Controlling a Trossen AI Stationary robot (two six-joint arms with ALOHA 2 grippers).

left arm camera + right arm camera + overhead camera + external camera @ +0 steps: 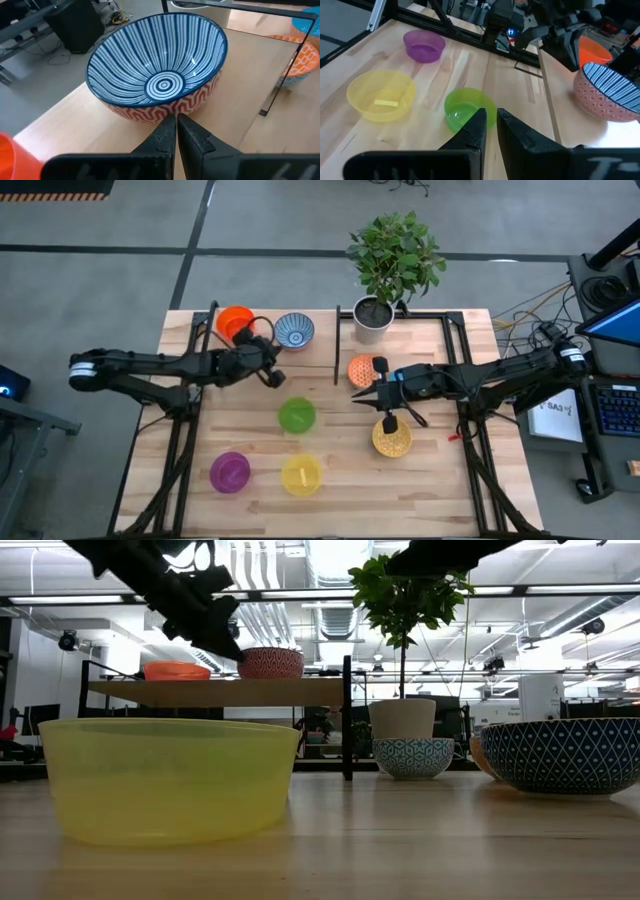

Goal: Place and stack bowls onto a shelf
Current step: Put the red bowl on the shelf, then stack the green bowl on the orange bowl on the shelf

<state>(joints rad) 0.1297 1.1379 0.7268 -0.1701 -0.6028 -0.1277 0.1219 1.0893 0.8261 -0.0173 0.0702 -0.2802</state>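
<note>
the blue striped bowl sits on the shelf beside the red-orange bowl. the left gripper is just in front of it, pinched closed and holding nothing. the right gripper is closed and empty too, near the green bowl. i think that bowl goes next, so the claw must open first.

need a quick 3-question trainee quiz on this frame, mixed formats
1. True or false: the blue-striped bowl sits on the shelf beside the red-orange bowl.
2. Which bowl lies closest ahead of the right pincer? A) purple bowl B) green bowl C) yellow bowl
3. Fill in: the left pincer is closed and holds ____.

Key: 1 true; 2 B; 3 nothing, it sits just short of the blue-striped bowl.
</note>
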